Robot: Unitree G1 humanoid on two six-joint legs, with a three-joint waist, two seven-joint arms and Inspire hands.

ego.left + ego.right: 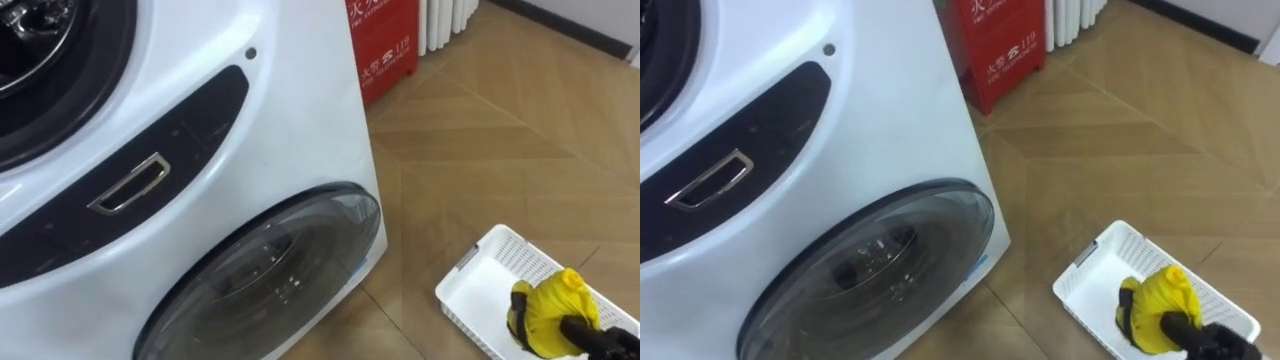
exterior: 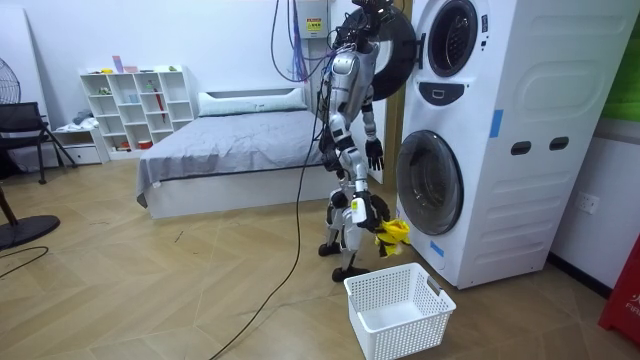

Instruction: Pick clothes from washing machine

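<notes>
While the robot stands close in front of the stacked white washing machines, a yellow cloth is held in the right hand, whose dark fingers are clenched round the lower part of the bundle. From the head camera, the cloth is seen over a white slatted basket at the lower right. In the room view the cloth is held up in the air beside the robot's legs, above the far edge of the basket and near the lower door. That round glass door is closed. The upper door is swung open beside the robot's head, and part of the upper drum opening is seen at the top left of the eye views.

The left hand is hung at hip height beside the machine front, with its fingers pointing down, relaxed and holding nothing. A dark panel with a chrome handle is set between the two drums.

The basket is placed on the wooden floor, just off the machine's front corner. A red cabinet and a white radiator are seen behind the machine. A bed and a white shelf unit are seen across the room.
</notes>
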